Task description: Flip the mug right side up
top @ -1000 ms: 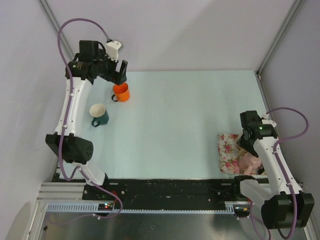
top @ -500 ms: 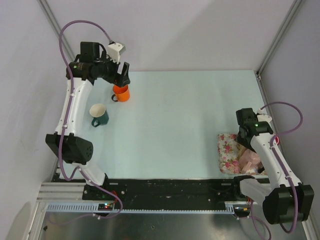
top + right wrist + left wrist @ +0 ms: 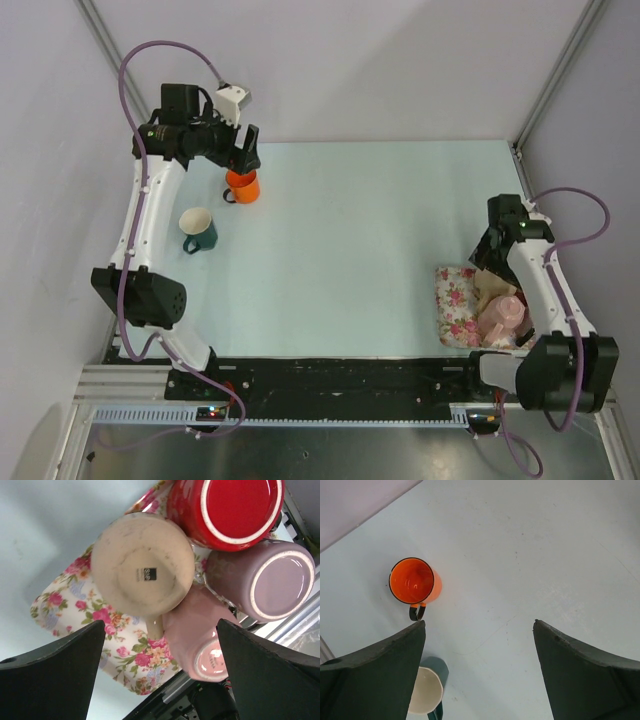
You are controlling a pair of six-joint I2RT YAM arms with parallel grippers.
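Note:
Several mugs stand upside down on a floral tray (image 3: 70, 605) at the near right: a beige mug (image 3: 142, 562), a red mug (image 3: 227, 507), a mauve mug (image 3: 262, 580) and a pink mug (image 3: 197, 635), which leans with its base towards the camera. My right gripper (image 3: 160, 624) is open above them, its jaws wide either side of the beige mug's handle and the pink mug. In the top view the pink mug (image 3: 503, 316) shows beside the right arm (image 3: 512, 228). My left gripper (image 3: 479, 625) is open and empty, high over the table.
An orange mug (image 3: 412, 581) stands upright at the far left (image 3: 242, 185). A green mug with a cream inside (image 3: 426, 694) stands upright nearer (image 3: 198, 229). The tray (image 3: 456, 305) lies against the black front rail (image 3: 340, 372).
My right wrist has swung back, uncovering the pink mug in the top view. My left arm has turned only slightly above the orange mug.

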